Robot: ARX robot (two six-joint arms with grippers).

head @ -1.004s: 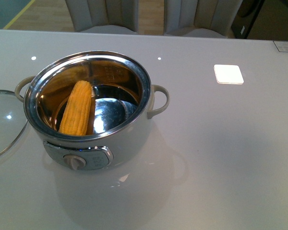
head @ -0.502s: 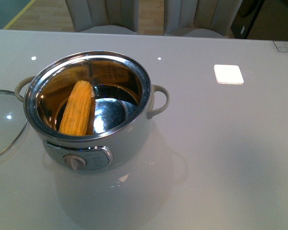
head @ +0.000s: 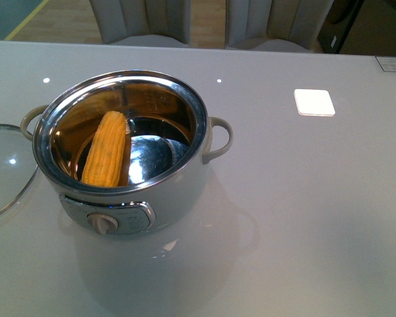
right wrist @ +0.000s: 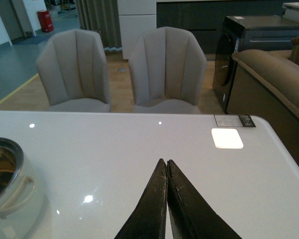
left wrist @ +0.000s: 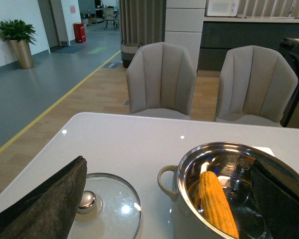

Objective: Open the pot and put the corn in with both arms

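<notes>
1. The large round pale grey-white electric pot [head: 129, 173] stands open on the glossy white table [head: 303, 198], its shiny steel inner bowl bare to the top; its two loop side handles stick out left and right, and the control dial [head: 103, 224] faces me at the front.
2. The yellow husked corn cob [head: 107, 149] lies inside the pot, leaning against the left inner wall, one end down near the front rim and the other pointing toward the back; my left wrist view shows the same cob [left wrist: 217, 203] resting in the steel bowl.
3. The round glass lid [head: 5, 168] lies flat on the table just to the left of the pot, apart from it; its small metal knob [left wrist: 86, 200] points up.
4. My left gripper [left wrist: 169, 199] shows only in its own wrist view, with its two dark fingers [left wrist: 50, 204] spread wide, one at each edge of the picture; nothing lies between them; it hangs above the table with the lid and pot beyond it.
5. My right gripper [right wrist: 167, 172] has its two black fingers pressed together tip to tip, holding nothing; it sits above bare table to the right of the pot [right wrist: 10, 194].
6. A small white square patch [head: 314, 102] lies on the table, well to the right of the pot; two pale grey upholstered chairs [right wrist: 167, 69] stand behind the far edge of the table.
</notes>
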